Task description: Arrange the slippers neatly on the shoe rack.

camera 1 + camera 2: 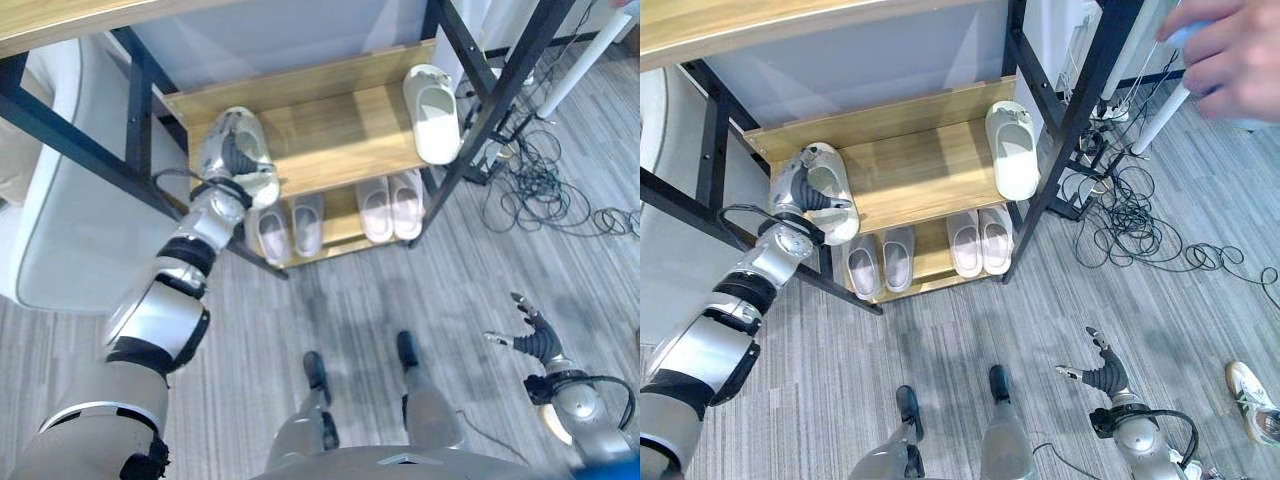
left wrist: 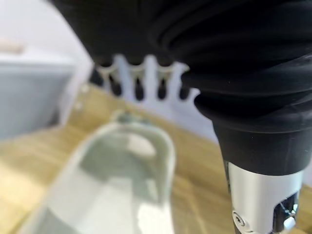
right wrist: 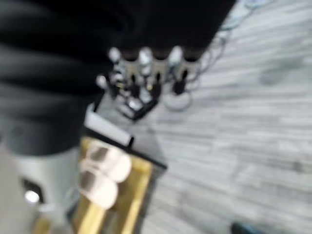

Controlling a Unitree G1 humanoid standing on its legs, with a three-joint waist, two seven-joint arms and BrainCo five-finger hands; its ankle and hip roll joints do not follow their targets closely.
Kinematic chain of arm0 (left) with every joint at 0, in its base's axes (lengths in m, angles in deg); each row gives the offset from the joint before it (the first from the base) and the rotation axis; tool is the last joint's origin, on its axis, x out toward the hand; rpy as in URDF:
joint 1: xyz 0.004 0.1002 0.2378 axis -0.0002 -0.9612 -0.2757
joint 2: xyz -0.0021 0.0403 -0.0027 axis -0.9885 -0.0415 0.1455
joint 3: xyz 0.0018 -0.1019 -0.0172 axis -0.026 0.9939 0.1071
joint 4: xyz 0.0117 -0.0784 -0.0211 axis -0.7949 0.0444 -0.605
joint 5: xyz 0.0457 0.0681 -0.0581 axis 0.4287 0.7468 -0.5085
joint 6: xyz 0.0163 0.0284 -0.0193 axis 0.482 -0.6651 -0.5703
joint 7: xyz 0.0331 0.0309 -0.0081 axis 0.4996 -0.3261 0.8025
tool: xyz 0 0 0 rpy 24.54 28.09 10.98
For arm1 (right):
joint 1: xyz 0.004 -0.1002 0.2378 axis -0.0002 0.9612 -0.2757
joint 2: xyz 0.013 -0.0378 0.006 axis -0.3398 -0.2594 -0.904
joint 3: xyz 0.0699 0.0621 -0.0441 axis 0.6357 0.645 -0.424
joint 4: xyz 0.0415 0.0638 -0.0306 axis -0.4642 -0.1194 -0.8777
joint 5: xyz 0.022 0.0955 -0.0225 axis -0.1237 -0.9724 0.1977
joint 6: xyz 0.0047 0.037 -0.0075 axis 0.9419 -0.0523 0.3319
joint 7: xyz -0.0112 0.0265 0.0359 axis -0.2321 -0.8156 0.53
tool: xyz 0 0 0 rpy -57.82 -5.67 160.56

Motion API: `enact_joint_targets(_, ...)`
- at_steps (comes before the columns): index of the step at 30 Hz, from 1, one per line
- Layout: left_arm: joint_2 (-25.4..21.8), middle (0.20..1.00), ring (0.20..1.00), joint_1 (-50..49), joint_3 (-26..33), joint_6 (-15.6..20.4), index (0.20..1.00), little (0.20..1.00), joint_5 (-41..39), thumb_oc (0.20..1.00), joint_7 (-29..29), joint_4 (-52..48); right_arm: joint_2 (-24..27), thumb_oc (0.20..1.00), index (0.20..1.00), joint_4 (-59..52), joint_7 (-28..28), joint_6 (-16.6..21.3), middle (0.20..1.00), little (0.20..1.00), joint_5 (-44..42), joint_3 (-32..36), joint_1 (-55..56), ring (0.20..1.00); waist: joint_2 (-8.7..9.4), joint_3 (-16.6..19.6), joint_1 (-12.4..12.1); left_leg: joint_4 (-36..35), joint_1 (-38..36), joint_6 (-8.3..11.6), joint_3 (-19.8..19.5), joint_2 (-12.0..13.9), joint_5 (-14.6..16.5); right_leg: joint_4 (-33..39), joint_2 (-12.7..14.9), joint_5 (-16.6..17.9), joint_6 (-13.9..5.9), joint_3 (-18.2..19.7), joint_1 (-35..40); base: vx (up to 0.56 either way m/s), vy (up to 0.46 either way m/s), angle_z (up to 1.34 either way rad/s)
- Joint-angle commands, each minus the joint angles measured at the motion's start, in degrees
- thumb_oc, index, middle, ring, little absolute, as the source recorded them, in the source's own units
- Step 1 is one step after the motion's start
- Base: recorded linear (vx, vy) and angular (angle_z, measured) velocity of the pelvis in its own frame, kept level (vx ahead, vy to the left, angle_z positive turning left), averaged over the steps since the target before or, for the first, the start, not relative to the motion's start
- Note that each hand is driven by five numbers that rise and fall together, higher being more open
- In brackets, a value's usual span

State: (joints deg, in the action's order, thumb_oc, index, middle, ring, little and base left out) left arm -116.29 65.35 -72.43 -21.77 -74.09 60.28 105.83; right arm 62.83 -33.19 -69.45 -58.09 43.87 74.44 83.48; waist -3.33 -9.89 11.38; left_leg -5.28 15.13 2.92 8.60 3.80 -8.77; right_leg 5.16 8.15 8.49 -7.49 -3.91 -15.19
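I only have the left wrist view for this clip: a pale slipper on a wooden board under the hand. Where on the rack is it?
Observer: The slipper lies at the left end of the upper shelf, with the left hand on it.
Operator: Is its mate up there?
Observer: Another pale slipper lies at the right end of that shelf, apart from the first.
Operator: Anything on the lower shelf?
Observer: Two pairs of slippers, one on the left, one on the right.
Operator: And the right hand?
Observer: The right hand hangs low over the floor, fingers spread, holding nothing.
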Motion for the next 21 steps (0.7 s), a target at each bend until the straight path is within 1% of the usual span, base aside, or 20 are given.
enact_joint_targets(1,-3.6,1.0,1.0,8.28,1.64,0.4,1.0,1.0,0.48,1.0,0.28,3.58,0.1,1.0,1.0,-2.83,-1.26,2.87,1.0,1.0,0.26,2.87,-0.54,1.0,1.72,-0.86,-1.62,0.28,1.61,4.43,-4.73,0.28,3.46,-4.23,3.77,-1.99,-5.11,-2.0,-4.25,0.0,0.0,0.0)
enact_joint_targets(4,-4.51,1.0,1.0,10.69,1.96,0.14,1.0,1.0,-1.47,1.0,0.3,5.64,0.52,1.0,1.0,-3.25,-1.22,3.01,1.0,1.0,-0.31,2.83,-0.79,1.0,1.93,-1.14,-1.4,0.28,2.76,4.55,-4.82,0.29,3.05,-4.18,3.61,-1.75,-5.1,-2.1,-5.17,0.0,0.0,0.0)
enact_joint_targets(8,-4.6,1.0,1.0,12.37,1.02,-0.88,1.0,1.0,-0.44,1.0,0.38,7.9,0.96,1.0,1.0,-4.29,-1.29,3.04,1.0,1.0,-0.02,2.8,-0.83,1.0,2.18,-1.39,-1.22,0.28,3.73,4.63,-4.99,0.35,2.83,-4.1,3.54,-1.49,-5.08,-2.16,-6.04,0.0,0.0,0.0)
enact_joint_targets(13,-5.05,1.0,1.0,15.93,1.89,-2.68,1.0,1.0,-1.79,1.0,1.38,12.29,1.79,1.0,1.0,-6.68,-1.11,3.09,1.0,1.0,-0.59,2.15,-1.28,1.0,3.31,-2.16,-0.64,0.28,6.54,4.96,-4.98,0.7,1.93,-3.85,3.05,-0.76,-5.12,-2.03,-8.54,0.0,0.0,0.0)
enact_joint_targets(16,-5.42,1.0,1.0,17.31,1.45,-2.96,1.0,1.0,-2.41,1.0,1.15,13.31,2.5,1.0,1.0,-7.02,-1.24,2.68,1.0,1.0,-0.52,2.1,-1.77,1.0,3.62,-2.0,-0.63,0.28,7.49,5.06,-4.91,0.81,1.86,-3.57,2.87,-0.47,-5.15,-2.07,-9.44,0.0,0.0,0.0)
enact_joint_targets(18,-5.94,1.0,1.0,18.47,0.98,-3.24,1.0,1.0,-2.38,1.0,1.22,13.58,2.81,1.0,1.0,-7.69,-1.26,2.76,1.0,1.0,-0.72,2.4,-1.0,1.0,4.18,-2.02,-0.41,0.28,8.54,5.1,-5.04,0.95,1.76,-3.19,2.79,0.0,-5.21,-2.19,-10.37,0.0,0.0,0.0)
enact_joint_targets(21,-5.86,1.0,1.0,18.46,1.83,-2.18,1.0,1.0,-4.53,1.0,1.36,12.96,2.27,1.0,1.0,-7.04,-1.48,2.63,1.0,1.0,-0.84,2.26,-0.67,1.0,4.64,-1.74,-0.51,0.28,10.0,5.16,-5.18,0.8,1.55,-2.57,2.87,0.61,-5.3,-2.31,-11.47,0.0,0.0,0.0)
